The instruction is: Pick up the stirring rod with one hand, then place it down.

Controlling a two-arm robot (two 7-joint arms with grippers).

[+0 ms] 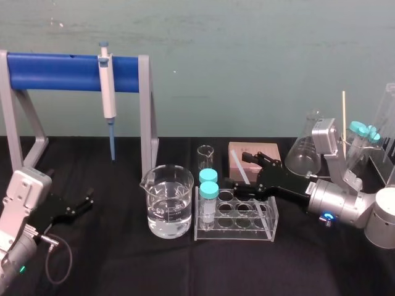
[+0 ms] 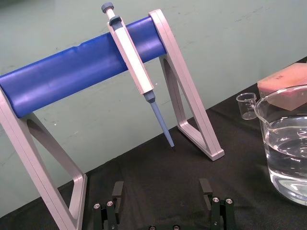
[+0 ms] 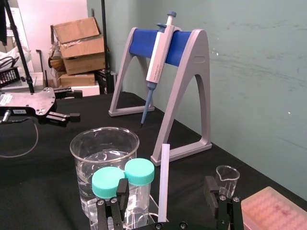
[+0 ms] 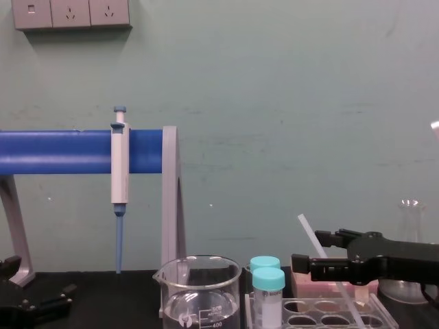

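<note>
The stirring rod (image 3: 164, 177), a thin, straight, translucent whitish stick, leans tilted above the clear acrylic test-tube rack (image 1: 265, 231), in front of the pink pipette-tip box (image 1: 271, 151). Its lower end is hidden, so what supports it cannot be told. The right gripper (image 3: 166, 187) reaches in from the right. Its angular matte-black fingers (image 3: 121, 191) are spread wide on either side of the rod, and neither touches it.

Two tubes with rounded teal caps (image 1: 208, 184) stand at the rack's left end. Just beside them is a glass beaker (image 1: 168, 209) part-filled with clear liquid. A small empty beaker (image 1: 205, 154) stands behind, and a conical flask (image 1: 303, 148) is at the right.

The left gripper (image 1: 91, 200) rests parked on the black cloth (image 1: 123, 265) at the left, fingers apart. Behind it a white-and-blue pipette (image 1: 108, 92) hangs from a grey stand's blue bar (image 1: 55, 71).
</note>
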